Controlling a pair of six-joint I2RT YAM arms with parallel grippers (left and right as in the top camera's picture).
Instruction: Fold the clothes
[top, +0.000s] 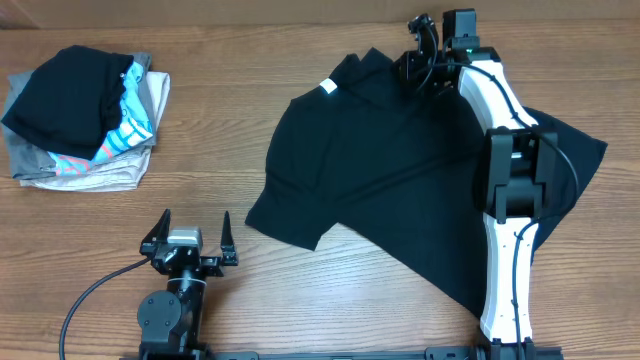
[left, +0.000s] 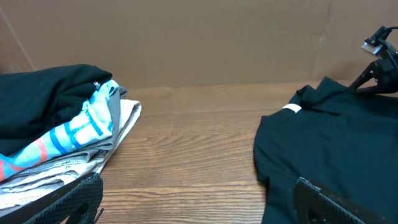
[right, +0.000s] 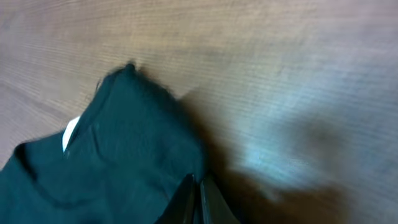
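The black T-shirt (top: 380, 160) lies spread and rumpled on the wooden table, right of centre, with its white neck label (top: 327, 87) at the far left of the collar. My right gripper (top: 415, 68) is at the shirt's far edge by the collar, with its fingers (right: 199, 186) pressed together on the fabric's edge (right: 124, 155). The label also shows in the right wrist view (right: 70, 132). My left gripper (top: 190, 245) is open and empty at the front left, clear of the shirt (left: 336, 143). Its fingers (left: 199, 199) frame bare wood.
A stack of folded garments (top: 85, 120), black on top over turquoise-patterned and grey ones, sits at the far left; it also shows in the left wrist view (left: 56, 130). The right arm (top: 510, 180) stretches over the shirt's right side. A brown wall stands behind the table.
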